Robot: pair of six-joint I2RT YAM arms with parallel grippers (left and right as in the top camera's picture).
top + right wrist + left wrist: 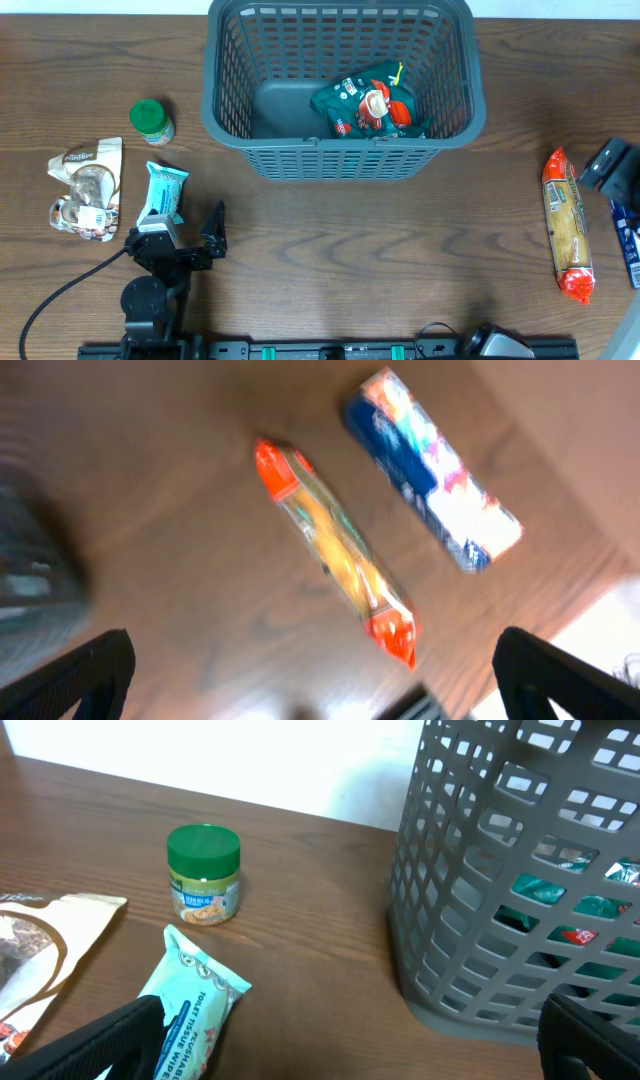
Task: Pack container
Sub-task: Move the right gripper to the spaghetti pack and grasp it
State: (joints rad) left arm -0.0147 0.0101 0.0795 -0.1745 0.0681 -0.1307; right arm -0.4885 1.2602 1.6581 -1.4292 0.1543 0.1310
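The dark grey slotted container [232, 75] stands at the back middle of the table and holds a green snack packet [370, 105]. It also fills the right of the left wrist view [470, 870]. My left gripper [185, 232] is open and empty low over the front left of the table, with a teal wipes packet [163, 192] by its left finger [190, 1005]. My right gripper [610, 165] is open and empty [325, 680] above an orange snack packet [567, 225] [335, 555] and a blue packet [628, 240] [430, 470] at the far right.
A green-lidded jar [152, 120] [204, 875] stands left of the container. A brown and white pouch [88, 185] [40, 940] lies at the far left beside the wipes. The table's front rail runs along the bottom edge.
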